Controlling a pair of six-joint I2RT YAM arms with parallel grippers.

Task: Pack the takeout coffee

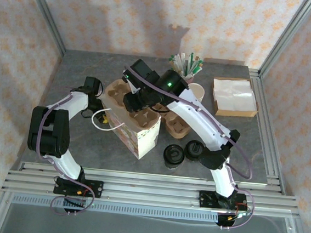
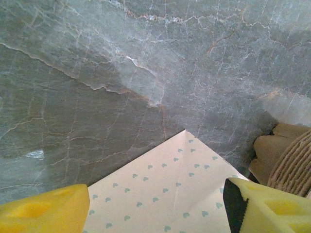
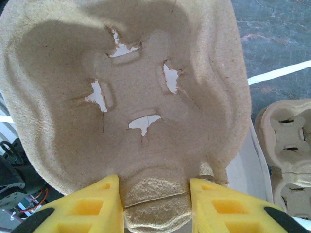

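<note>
Two claws are at work over the grey stone table (image 1: 285, 145). The right claw (image 3: 154, 199) is pinched onto the rim of a brown pulp cup carrier (image 3: 146, 97). Its yellow fingers (image 3: 92, 208) press on either side of a rounded lug at the carrier's edge, and the jaws are closed down to that width. From above, the carrier hangs over the mouth of the patterned paper bag (image 1: 142, 140).

The left claw (image 2: 155, 208) sits at the bag's left side with its jaws standing roughly three-quarters apart. Nothing is clamped between them. The bag's heart-printed paper lies just beyond the fingertips, and I cannot tell whether they touch it.

The takeout coffee (image 1: 172, 155) stands on the table to the right of the bag, near it but apart, and neither claw has it. Another black round lid (image 1: 195, 149) sits just beside it. A second pulp carrier (image 1: 178, 125) rests behind them.
</note>
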